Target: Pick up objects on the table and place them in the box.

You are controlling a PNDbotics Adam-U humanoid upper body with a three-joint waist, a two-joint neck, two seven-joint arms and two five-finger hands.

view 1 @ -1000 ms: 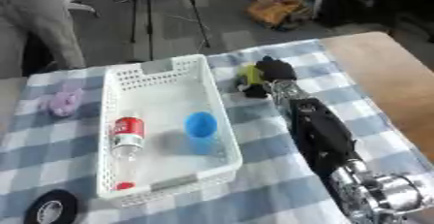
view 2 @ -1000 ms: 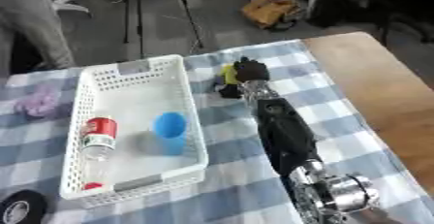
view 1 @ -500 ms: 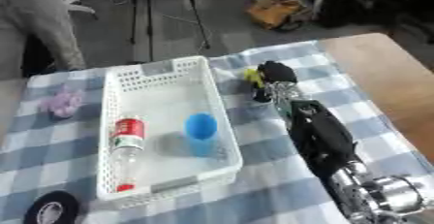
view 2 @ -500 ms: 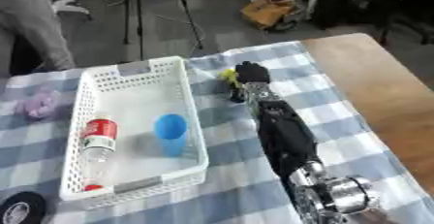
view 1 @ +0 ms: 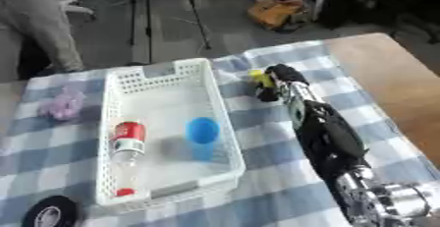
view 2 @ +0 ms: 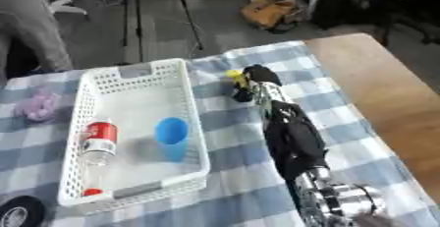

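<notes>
One hand shows in our views, the right hand (view 1: 277,79), black, at the end of a long dark forearm that runs up from the lower right across the checked cloth. We see it lying against a small yellow object (view 1: 258,76) just right of the basket's far corner; we cannot tell whether its fingers are curled round that object or only touching it. The yellow object is too small for us to give its shape or direction.

We see the white basket (view 1: 227,137), a perforated plastic box, with its long axis running away from us. Inside, a clear bottle (view 1: 127,150) with a red label lies along the left wall, its red cap toward us. A blue cup (view 1: 203,135) stands beside it to the right.

On the tabletop (view 1: 391,81), a pale purple soft object (view 1: 62,107) lies left of the basket, and a black roll (view 1: 50,213) sits at the near left corner.
</notes>
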